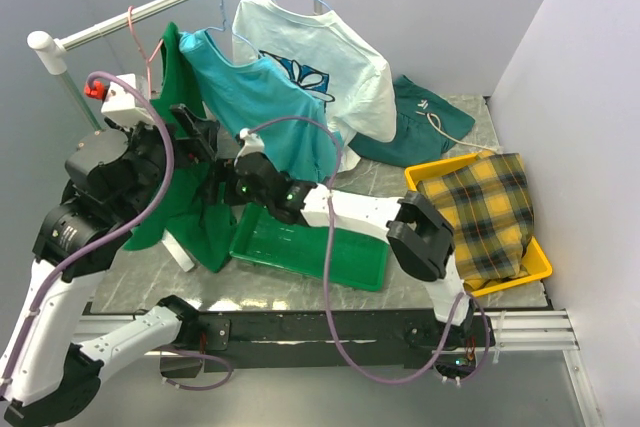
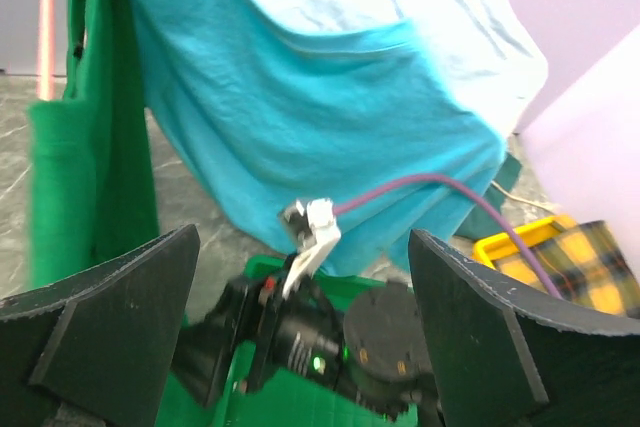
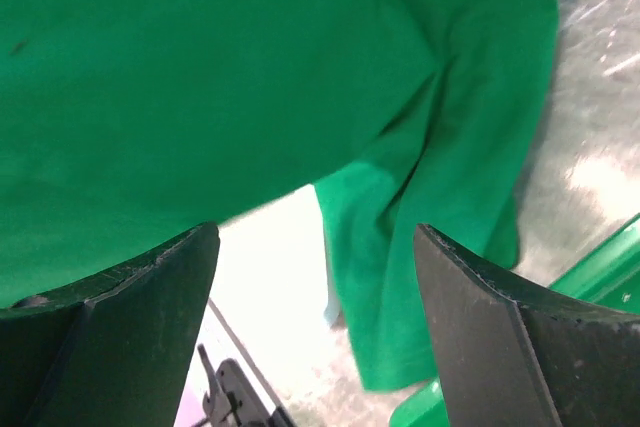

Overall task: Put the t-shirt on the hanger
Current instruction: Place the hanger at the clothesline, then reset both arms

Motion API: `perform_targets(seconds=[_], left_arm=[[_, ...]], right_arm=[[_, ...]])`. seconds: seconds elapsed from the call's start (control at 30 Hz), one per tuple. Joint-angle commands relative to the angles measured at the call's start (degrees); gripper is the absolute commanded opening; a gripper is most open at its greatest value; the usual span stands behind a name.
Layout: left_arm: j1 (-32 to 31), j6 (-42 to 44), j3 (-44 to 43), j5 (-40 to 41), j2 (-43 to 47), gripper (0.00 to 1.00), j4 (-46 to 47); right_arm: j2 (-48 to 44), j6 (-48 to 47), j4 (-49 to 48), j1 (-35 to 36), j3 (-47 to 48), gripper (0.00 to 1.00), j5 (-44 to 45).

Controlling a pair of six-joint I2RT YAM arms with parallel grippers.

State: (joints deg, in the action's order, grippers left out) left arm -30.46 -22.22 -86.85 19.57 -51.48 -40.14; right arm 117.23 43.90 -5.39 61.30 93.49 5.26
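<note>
Reporting near→far. L end effector (image 2: 300, 237) is seen open in the L wrist view: fingers (image 2: 110, 327) spread wide, nothing clamped btwn them. It is raised over the table (image 1: 150, 282) at left and aimed toward the hung shirts. R end effector (image 3: 315, 237) is likewise open w/ nothing gripped. Green cloth fills its view just beyond the fingertips, and contact can't be confirmed.

Green tray (image 1: 305, 247) is sat on the table under the R forearm. Yellow bin (image 1: 535, 272) is placed at the right edge, w/ a yellow/black plaid cloth (image 1: 485, 212) draped in it and over its rim.

T-shirt (image 1: 180, 197) is found at left, just beside both end effectors. Its upper part is hung up at the hanger (image 2: 45, 27), and its lower part is slumped onto the table next to the tray. Whether both shoulders are seated on the wire can't be told.

Hanger is hooked on the rail (image 1: 180, 4). Further right along the rail, a turquoise shirt (image 1: 265, 102) and then a white printed shirt (image 1: 325, 62) are hung on light-blue hangers (image 1: 215, 7). Dark teal garment (image 1: 425, 117) is laid on the table at far right, behind the bin.
</note>
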Motion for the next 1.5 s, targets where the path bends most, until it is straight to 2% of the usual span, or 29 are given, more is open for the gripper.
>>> perform_targets(seconds=[0.0,0.13,0.2,0.33,0.47,0.7,0.83,0.87,0.97,1.07,1.2,1.3,1.47], left_arm=[[0.1,-0.4,-2.9,-3.5,0.9,0.91,1.3],[0.0,-0.4,-2.4,-6.7,2.3,0.93,1.6],[0.0,-0.6,-1.1,-10.6,3.2,0.99,2.7],[0.0,-2.0,0.4,-16.2,4.4,0.96,5.7],[0.1,-4.7,3.6,-20.9,4.7,0.96,9.2],[-1.0,-9.1,16.3,-26.6,6.6,0.97,17.4],[-7.3,-10.3,22.8,-20.7,7.4,0.96,18.3],[-11.9,-10.9,24.3,-16.2,7.4,0.96,18.5],[-20.1,-13.4,30.1,-9.0,6.7,0.97,20.7],[-24.0,-16.3,36.2,-4.4,6.7,0.97,22.8],[-25.4,-19.3,43.0,-0.9,6.6,0.96,24.6],[-26.2,-22.5,44.3,3.8,6.6,0.97,23.4],[-26.7,-24.1,45.6,5.7,6.0,0.96,22.2]], right_arm=[[-7.8,-2.7,-5.9,3.2,-4.5,0.86,4.7],[-13.2,-4.1,-10.3,5.1,-14.4,0.86,7.4],[-16.7,-5.9,-11.0,6.5,-18.6,0.86,9.6],[-23.9,-9.1,-12.4,8.7,-25.6,0.87,14.2],[-35.6,-10.1,-12.8,9.5,-34.2,0.88,19.2],[-57.4,-9.9,-7.5,9.4,-49.7,0.92,30.2],[-68.9,-8.0,0.3,7.3,-54.5,0.96,35.5],[-70.7,-7.3,1.9,6.7,-55.1,0.97,35.9],[-76.9,-6.0,5.0,4.9,-57.7,0.99,36.3],[-82.1,-4.5,9.4,4.4,-59.7,1.0,37.0],[-86.1,-2.5,12.0,4.1,-62.4,1.0,36.4],[-85.9,-1.5,13.6,4.1,-62.3,1.0,36.1],[-84.3,-2.0,13.6,4.0,-61.5,1.0,35.2]])
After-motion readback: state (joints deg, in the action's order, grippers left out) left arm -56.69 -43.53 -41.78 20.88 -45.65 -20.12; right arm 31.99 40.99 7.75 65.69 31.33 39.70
